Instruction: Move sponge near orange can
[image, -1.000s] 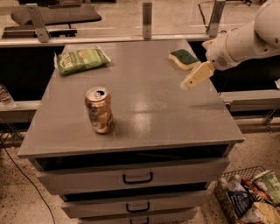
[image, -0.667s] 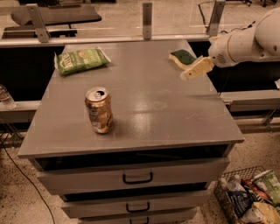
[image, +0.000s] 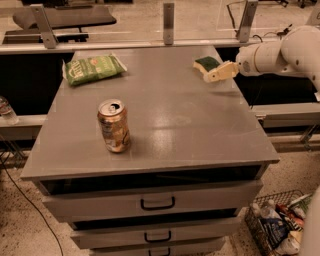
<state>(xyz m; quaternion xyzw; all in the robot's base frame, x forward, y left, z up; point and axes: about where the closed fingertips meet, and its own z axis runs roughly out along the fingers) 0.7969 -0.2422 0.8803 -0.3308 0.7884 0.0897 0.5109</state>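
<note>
Sponge (image: 206, 64) sits well apart from the orange can (image: 114, 126), behind it and far to its right, on the same tabletop (image: 190, 130). Gripper (image: 216, 75) is on the side of the sponge away from the can, tip at the sponge's front-right edge; contact can't be confirmed. Released or clenched: cannot tell. Sponge's long axis looks roughly crosswise, slightly skewed. Key relation: sponge lies can-ward of the gripper, so it likely needs to get over it, grasp across the short side, then carry diagonally toward the can. Chip bag (image: 93, 69), behind the can and to its left, is off that path.
</note>
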